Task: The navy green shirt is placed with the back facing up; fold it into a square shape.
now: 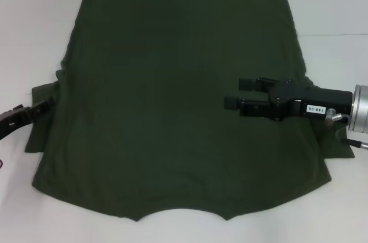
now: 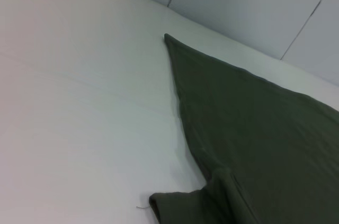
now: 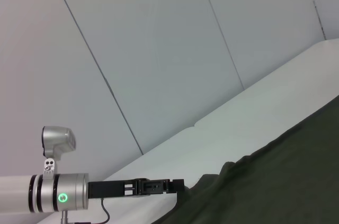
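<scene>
The navy green shirt (image 1: 172, 99) lies spread flat, plain back up, on the white surface (image 1: 34, 24), with only the sleeves folded under the body, so most of the folding job appears to remain. The right gripper (image 1: 240, 93) hovers over the shirt's right side, jaws parted and empty. The left gripper (image 1: 49, 104) sits at the left sleeve edge; whether its jaws grip cloth cannot be told.

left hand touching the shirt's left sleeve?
Cannot tell. In the head view the left hand overlaps the sleeve edge of the navy green shirt; the right wrist view shows them meeting, but no plain contact or gap.
</scene>
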